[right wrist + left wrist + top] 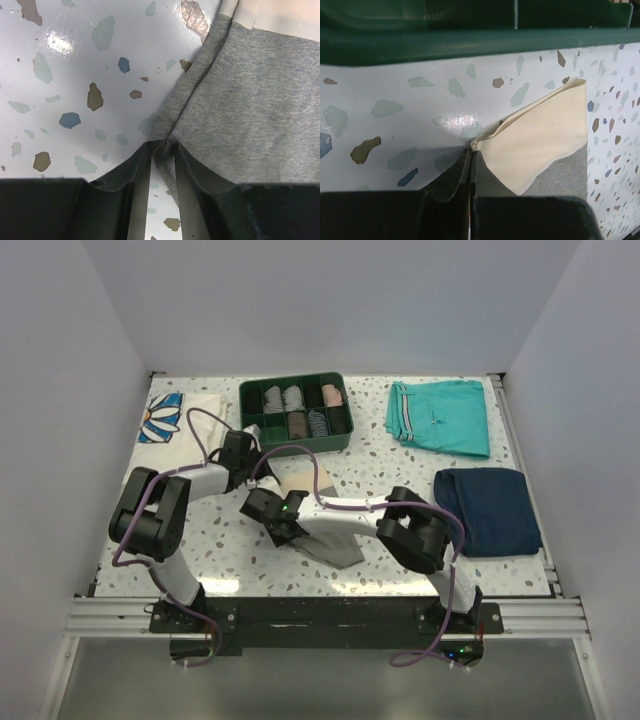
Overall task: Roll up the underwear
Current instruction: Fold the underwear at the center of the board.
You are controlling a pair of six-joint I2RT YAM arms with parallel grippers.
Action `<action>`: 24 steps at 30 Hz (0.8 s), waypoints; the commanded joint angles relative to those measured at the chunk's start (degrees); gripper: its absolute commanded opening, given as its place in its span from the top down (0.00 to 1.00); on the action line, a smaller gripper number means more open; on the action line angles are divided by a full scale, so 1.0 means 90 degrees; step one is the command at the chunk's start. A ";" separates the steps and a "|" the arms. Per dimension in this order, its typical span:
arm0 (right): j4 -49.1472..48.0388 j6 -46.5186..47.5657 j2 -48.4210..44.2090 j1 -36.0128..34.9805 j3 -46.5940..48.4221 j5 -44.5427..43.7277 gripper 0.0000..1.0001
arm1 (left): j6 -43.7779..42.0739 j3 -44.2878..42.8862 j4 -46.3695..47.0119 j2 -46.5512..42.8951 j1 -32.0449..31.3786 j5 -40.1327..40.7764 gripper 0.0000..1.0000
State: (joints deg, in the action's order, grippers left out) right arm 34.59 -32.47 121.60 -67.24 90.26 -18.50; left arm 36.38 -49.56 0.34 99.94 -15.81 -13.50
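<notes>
Left gripper (471, 152), shut on the cream corner of the underwear (335, 546) at mid-table (225, 552), and right gripper (161, 148), still closing on only a thin pucker of its grey edge, risk slippage if the cloth is tensioned.

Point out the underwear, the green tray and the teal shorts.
underwear (335, 548): top view, on its grey fabric near the front corner.
green tray (320, 443): top view, on its near wall.
teal shorts (440, 418): top view, on the middle of the fabric.
</notes>
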 commanded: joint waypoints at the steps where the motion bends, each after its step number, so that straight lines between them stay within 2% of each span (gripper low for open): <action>1: 0.0083 0.0014 0.0190 -0.0058 0.0157 -0.0190 0.73 | -0.0156 -0.0021 -0.0428 -0.0060 0.0029 0.0132 1.00; 3: 0.0092 0.0004 0.0180 -0.0058 0.0147 -0.0219 0.77 | -0.0156 -0.0021 -0.0438 -0.0079 0.0029 0.0132 1.00; 11: 0.0015 0.0004 -0.0171 -0.0068 -0.0106 -0.0356 0.80 | -0.0136 0.0018 -0.0526 -0.0322 0.0029 0.0269 1.00; 14: -0.0229 -0.0006 -0.0512 -0.0068 -0.0389 -0.0181 0.83 | -0.0068 0.0116 -0.0594 -0.0537 0.0029 0.0347 1.00; 24: -0.1011 -0.0200 -0.1382 -0.0038 -0.1112 0.0717 0.85 | 0.0098 0.0575 -0.0799 -0.1221 0.0029 0.0533 1.00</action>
State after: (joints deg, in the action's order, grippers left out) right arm 29.69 -32.62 113.51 -67.48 80.90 -15.44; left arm 36.49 -45.41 -5.72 92.40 -15.81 -10.15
